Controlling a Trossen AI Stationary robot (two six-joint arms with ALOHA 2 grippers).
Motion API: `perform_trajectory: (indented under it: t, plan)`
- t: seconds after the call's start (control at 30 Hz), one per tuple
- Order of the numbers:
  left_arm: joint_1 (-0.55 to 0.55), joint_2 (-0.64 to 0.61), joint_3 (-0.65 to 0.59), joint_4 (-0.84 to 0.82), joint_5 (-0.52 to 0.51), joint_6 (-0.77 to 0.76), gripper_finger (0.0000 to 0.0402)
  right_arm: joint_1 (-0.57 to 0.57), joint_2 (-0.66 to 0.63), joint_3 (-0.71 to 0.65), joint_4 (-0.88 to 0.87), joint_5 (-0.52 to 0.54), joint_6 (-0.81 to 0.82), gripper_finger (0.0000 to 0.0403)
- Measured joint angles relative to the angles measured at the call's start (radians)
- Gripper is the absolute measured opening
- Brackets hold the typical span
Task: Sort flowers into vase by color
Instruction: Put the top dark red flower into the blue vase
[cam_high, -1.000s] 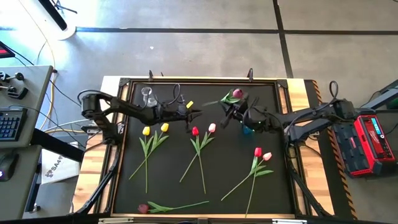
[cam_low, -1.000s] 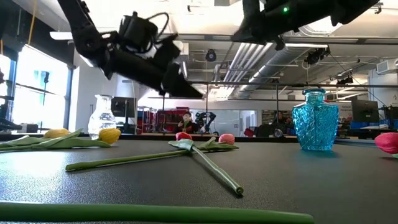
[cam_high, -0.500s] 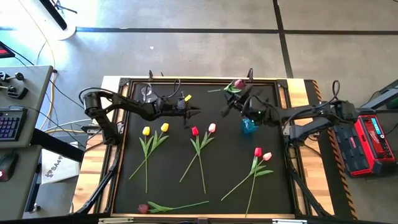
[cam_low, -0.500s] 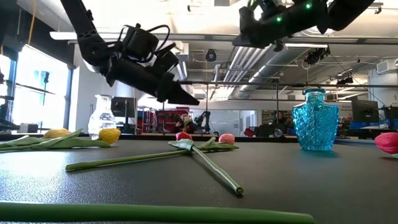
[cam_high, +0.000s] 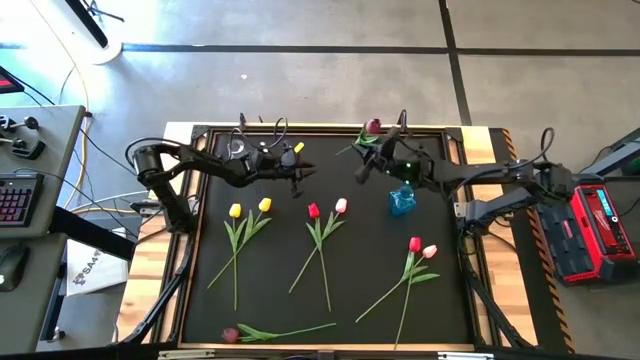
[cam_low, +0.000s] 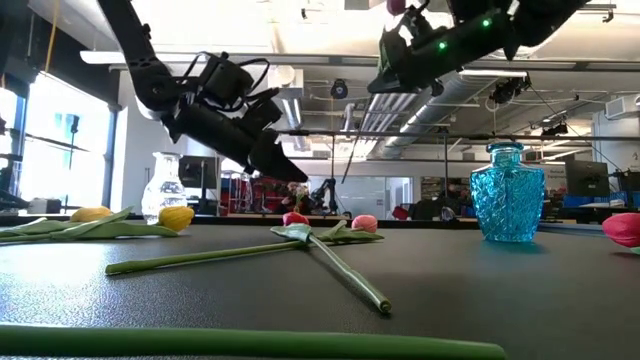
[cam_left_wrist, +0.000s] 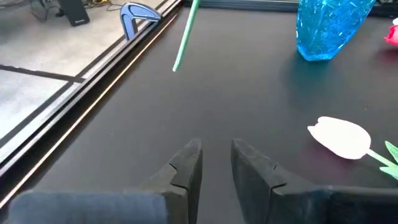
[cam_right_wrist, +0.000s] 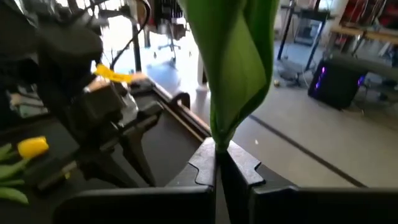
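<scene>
My right gripper (cam_high: 363, 172) is shut on a dark maroon tulip (cam_high: 373, 126), held in the air over the table's far middle, left of the blue vase (cam_high: 401, 200). The tulip's bare stem end (cam_left_wrist: 185, 34) hangs free. My left gripper (cam_left_wrist: 216, 165) hovers over the mat near the far edge, slightly open, with nothing between its fingers. A clear vase (cam_high: 238, 150) stands at the far left. Yellow tulips (cam_high: 250, 208), a red and pink pair (cam_high: 327, 208), another pair (cam_high: 421, 248) and a maroon tulip (cam_high: 230, 334) lie flat on the mat. My right gripper pinches the maroon tulip between its two fingers at the stem, just under the base of the green leaf (cam_right_wrist: 219, 142). The fingers come nearly level from the table's right and lie across the stem. The flower is lifted clear, head (cam_low: 398, 6) above the fingers, stem hanging below.
The black mat has a raised frame (cam_high: 320, 131) along its far edge. A pink tulip head (cam_left_wrist: 339, 137) lies just right of my left gripper. A red battery pack (cam_high: 597, 235) sits past the table's right edge. Bare mat shows between the flower pairs.
My right gripper has carried the maroon tulip from beside the blue vase toward the table's far edge and a little left, the flower staying clear of the table. My left gripper has swung toward the far edge and drawn back leftward, sinking slightly.
</scene>
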Motion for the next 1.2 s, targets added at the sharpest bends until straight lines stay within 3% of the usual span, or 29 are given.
perform_trajectory:
  t: [0.27, 0.37, 0.5, 0.63, 0.8, 1.0, 1.2]
  plan:
    - [0.0, 0.0, 0.0, 0.006, 0.001, -0.027, 0.0174, -0.048, 0.0, 0.129, -0.329, -0.003, 0.127, 0.0]
    - [-0.001, 0.0, 0.0, 0.001, -0.002, -0.065, 0.0192, -0.086, 0.0, 0.173, -0.47, -0.003, 0.187, 0.0]
    - [-0.022, 0.0, 0.006, 0.008, 0.003, -0.086, 0.0193, -0.16, 0.0, 0.199, -0.51, -0.023, 0.192, 0.0]
    - [-0.06, -0.001, 0.027, 0.008, 0.005, -0.12, 0.0187, -0.249, 0.01, 0.203, -0.468, -0.107, 0.069, 0.0]
    - [-0.141, 0.003, -0.017, -0.181, -0.026, -0.124, 0.0184, -0.333, 0.057, 0.193, -0.435, -0.27, 0.016, 0.0]
    - [-0.224, 0.008, -0.051, -0.172, -0.266, -0.298, 0.0184, -0.312, 0.135, 0.172, -0.392, -0.303, 0.028, 0.0]
    - [-0.27, -0.004, -0.025, -0.18, -0.249, -0.315, 0.0184, -0.246, 0.111, 0.215, -0.469, -0.395, 0.04, 0.0]
